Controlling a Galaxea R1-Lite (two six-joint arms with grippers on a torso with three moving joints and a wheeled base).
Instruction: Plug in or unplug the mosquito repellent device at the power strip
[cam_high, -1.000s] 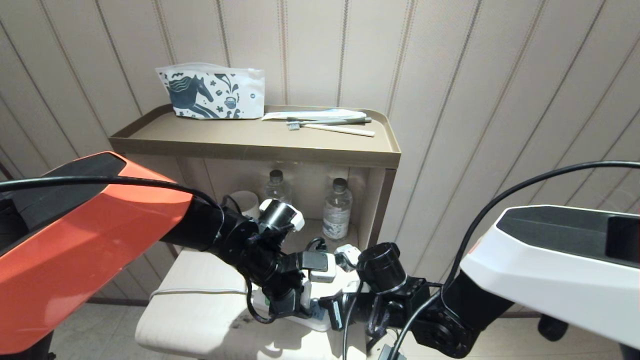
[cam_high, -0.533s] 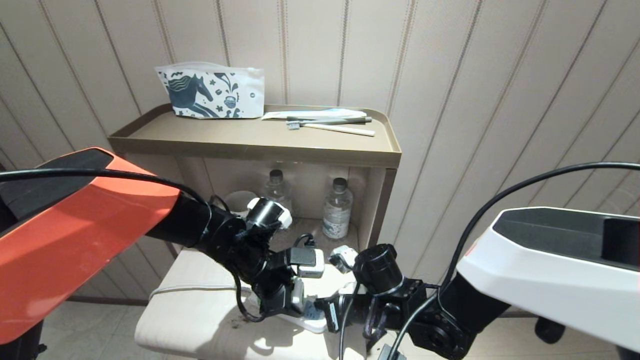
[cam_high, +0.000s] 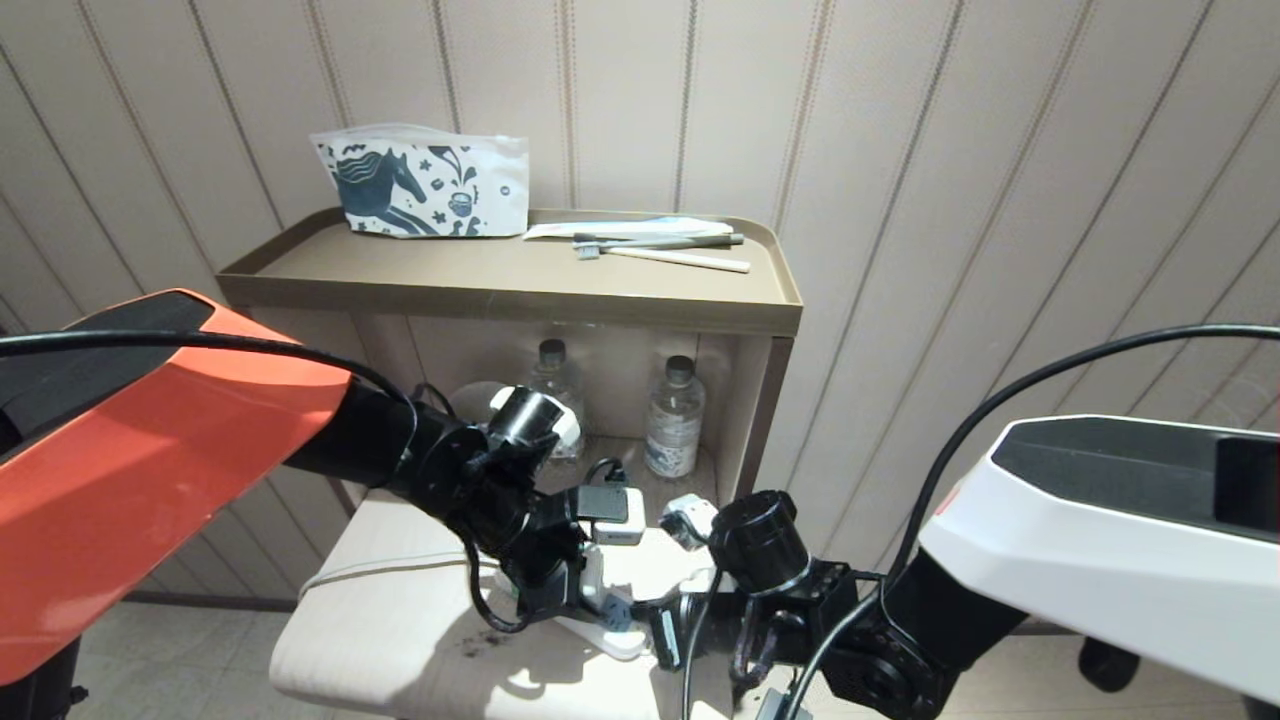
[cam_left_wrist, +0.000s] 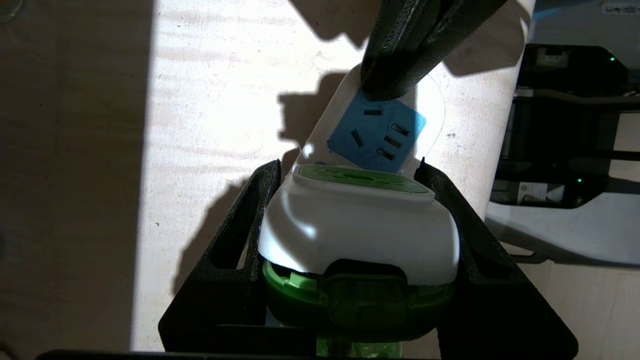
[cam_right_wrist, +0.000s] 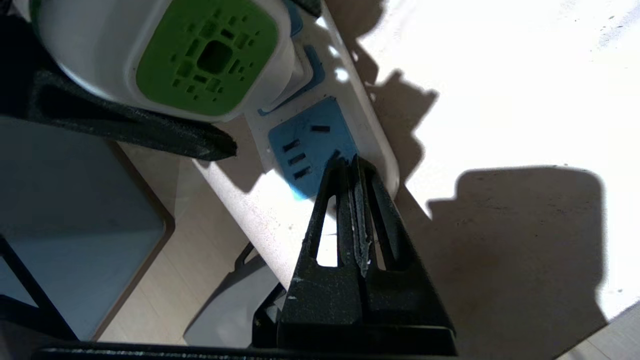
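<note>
Mosquito repellent device pinched in left gripper directly over power strip, green-centred cap facing away from the strip, right gripper, fingers pressed together, tips on the strip's end.

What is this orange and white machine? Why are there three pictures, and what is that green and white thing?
It is a robot with two arms. The big picture comes from a camera on its head; the other two come from cameras on its wrists, looking past its black fingers. The left end effector holds the mosquito repellent device by its white cap. Just under it, on a pale seat, lies the power strip with blue sockets. The right end effector, shut, presses its tips on the strip's end. Behind stands a brown shelf with a horse pouch, toothbrushes and water bottles.
</note>
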